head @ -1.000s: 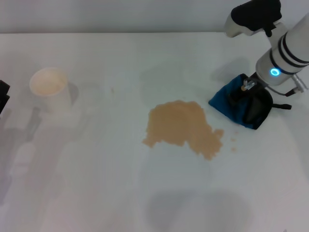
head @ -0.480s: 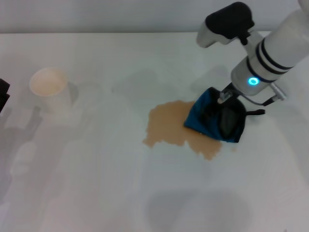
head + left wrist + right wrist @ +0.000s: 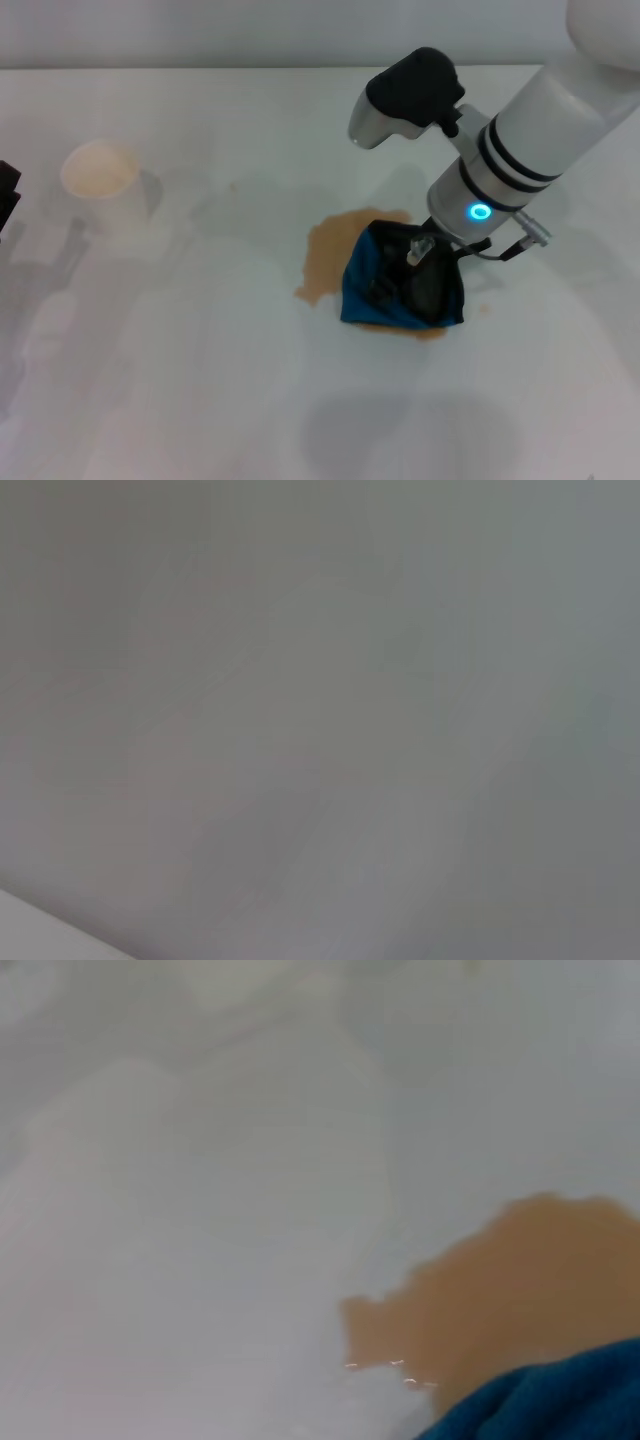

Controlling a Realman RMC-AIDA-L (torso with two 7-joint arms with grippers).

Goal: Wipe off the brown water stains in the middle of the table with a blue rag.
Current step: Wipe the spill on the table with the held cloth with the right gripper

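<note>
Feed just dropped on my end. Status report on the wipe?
Right end effector pressing blue rag onto brown water stains, left part uncovered. Left arm parked off left edge. Paper cup far left, clear.

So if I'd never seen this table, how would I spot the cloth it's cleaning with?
Start from the broad white table and find the tan-brown puddle near its middle. The blue rag lies over that puddle's right part, pressed down under the right claw. It is the only deep-blue thing there; the other object, a white paper cup, stands far left.
</note>
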